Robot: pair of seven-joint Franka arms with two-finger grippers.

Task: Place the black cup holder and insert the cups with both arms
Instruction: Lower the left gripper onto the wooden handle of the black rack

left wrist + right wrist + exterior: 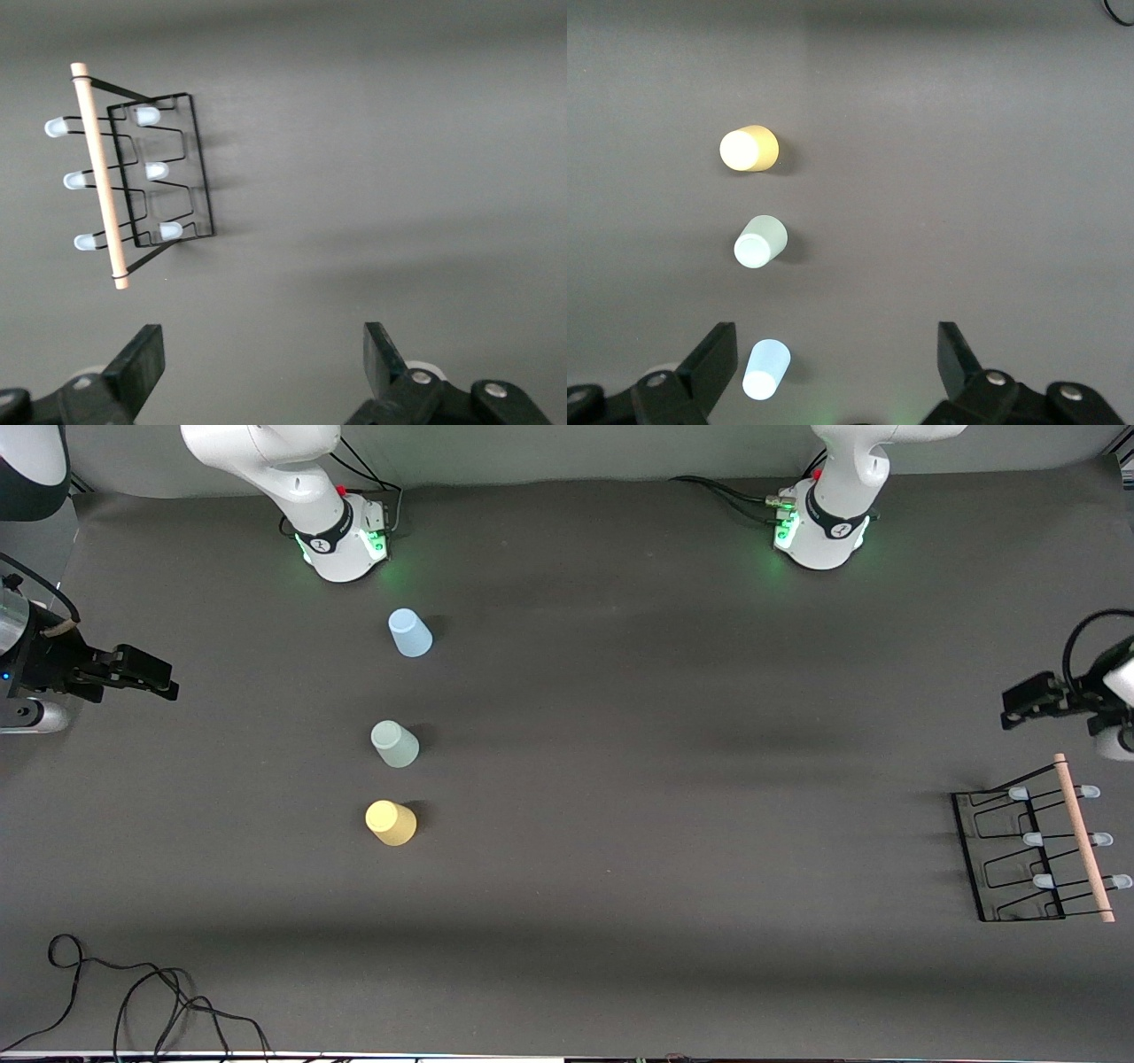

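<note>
My left gripper and right gripper hang spread, holding nothing. Risk: the black cup holder sliding when pinched; upturned cups tipping.

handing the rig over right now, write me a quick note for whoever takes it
Left gripper: open, empty, up in the air at the left arm's end of the table, near the holder.
Right gripper: open, empty, at the right arm's end.
Holder: standing at the left arm's end, no cups on it.
Cups: upside down in a row before the right arm's base; blue cup farthest from the front camera, green cup in the middle, yellow cup nearest.
Done: nothing.
Left: place the holder, put all three cups on it.
</note>
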